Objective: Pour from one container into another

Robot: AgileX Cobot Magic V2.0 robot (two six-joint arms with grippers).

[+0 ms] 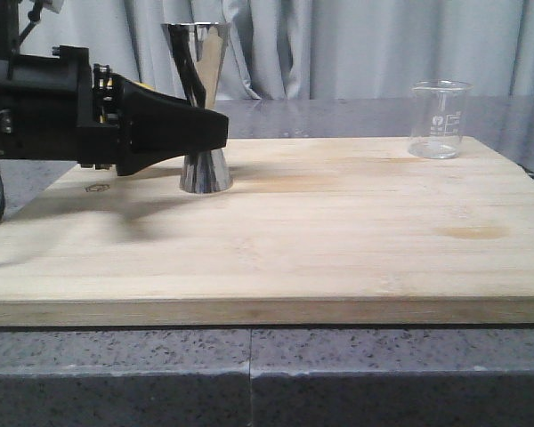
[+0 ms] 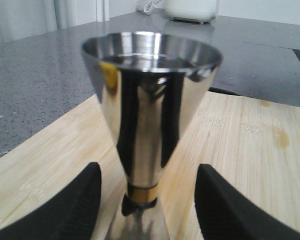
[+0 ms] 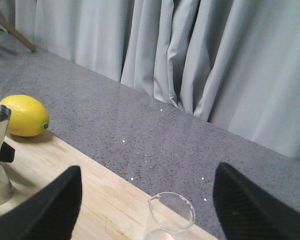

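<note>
On the board [image 1: 338, 240]: one jigger [image 1: 202, 107], one beaker [image 1: 439, 119], seemingly one lemon [image 3: 25, 115].

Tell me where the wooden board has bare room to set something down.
The widest free patch on the wooden board is its middle and near edge, between the steel jigger and the glass beaker. The board's far left corner is crowded: the open left gripper straddles the jigger's waist, and a lemon lies on the board behind it.

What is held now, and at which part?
Nothing. The left gripper is open around the jigger waist; the right gripper is open, back from the beaker.
</note>
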